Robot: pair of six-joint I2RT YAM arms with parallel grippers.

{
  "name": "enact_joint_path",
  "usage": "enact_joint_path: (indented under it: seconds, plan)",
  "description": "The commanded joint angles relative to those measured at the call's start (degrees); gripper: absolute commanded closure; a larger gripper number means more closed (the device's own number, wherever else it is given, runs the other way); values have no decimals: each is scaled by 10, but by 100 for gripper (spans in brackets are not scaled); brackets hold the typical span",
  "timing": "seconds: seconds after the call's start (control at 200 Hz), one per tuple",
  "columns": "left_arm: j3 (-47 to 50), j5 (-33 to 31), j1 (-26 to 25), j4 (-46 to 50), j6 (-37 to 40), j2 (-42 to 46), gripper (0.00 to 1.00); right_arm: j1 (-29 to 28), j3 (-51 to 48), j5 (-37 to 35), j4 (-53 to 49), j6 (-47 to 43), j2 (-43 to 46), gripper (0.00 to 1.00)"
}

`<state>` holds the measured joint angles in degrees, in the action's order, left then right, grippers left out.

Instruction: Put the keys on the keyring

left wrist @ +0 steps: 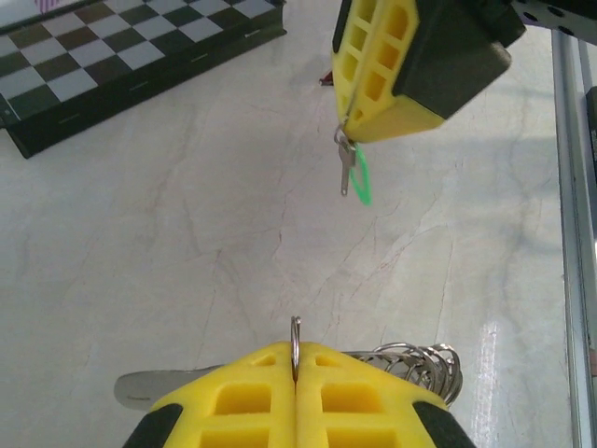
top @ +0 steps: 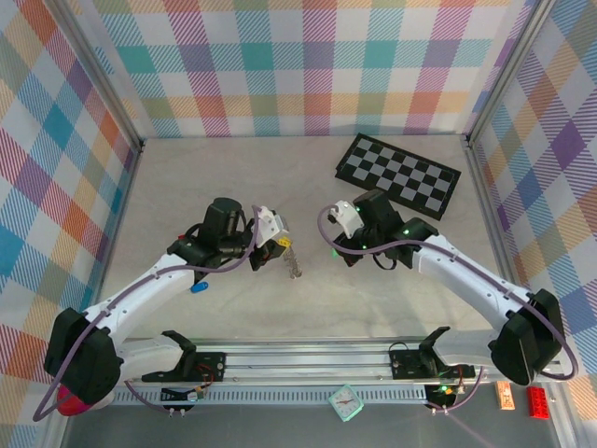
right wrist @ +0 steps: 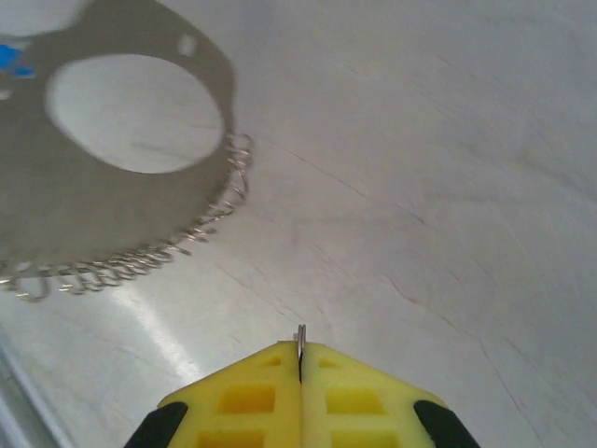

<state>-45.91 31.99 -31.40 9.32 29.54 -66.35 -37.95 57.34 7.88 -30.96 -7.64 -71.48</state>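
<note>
So here the left hand (top: pixel 276 239) was clamped fully shut on the keyring (top: pixel 294 263). The ring hung off its fingertips over the desk (top: pixel 224 177), left of the chequered board (top: pixel 399 175) and on the side of it nearer the arm bases. On that hand's wrist cam the ring showed edge-on, pinched right between the yellow pads (left wrist: pixel 252 397), with its bunch of little wire loops (left wrist: pixel 420 359) poking out to one side.

The right hand (top: pixel 343 220) sat between the board and the ring. It was closed tight too, on the green key (left wrist: pixel 347 168), which dangled from its tips. A blue key (top: pixel 198 287) lay on the desk farther from the board than the ring, beyond the left hand.

Key and ring weren't touching; there was a clear gap between them.

My take on doing this bit well:
- Hold the left hand dead steady and let only the right one travel.
- Go slow, because that key looked free to swing.
- Aim the key's green loop at a single wire loop, not at the flat grey part.
- I couldn't tell which loop was open, so I'd check that first.
- Don't loosen either grip until the key has actually hooked on.
</note>
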Motion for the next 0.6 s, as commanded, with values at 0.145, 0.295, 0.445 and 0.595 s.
enact_joint_path:
  seconds: [0.145, 0.295, 0.445, 0.595]
  plan:
    - [4, 19, -11, -7, 2, 21, 100, -5, 11, 177, 22, -118, 22, 100]
    - [9, 26, -19, -8, 20, 23, 100, -8, 35, 194, 4, -133, 9, 100]
    - [11, 25, -23, -16, 23, 17, 100, -22, 46, 194, 11, -153, -4, 100]
    - [12, 22, -30, -17, 35, 13, 100, -32, 52, 199, 12, -166, -24, 100]
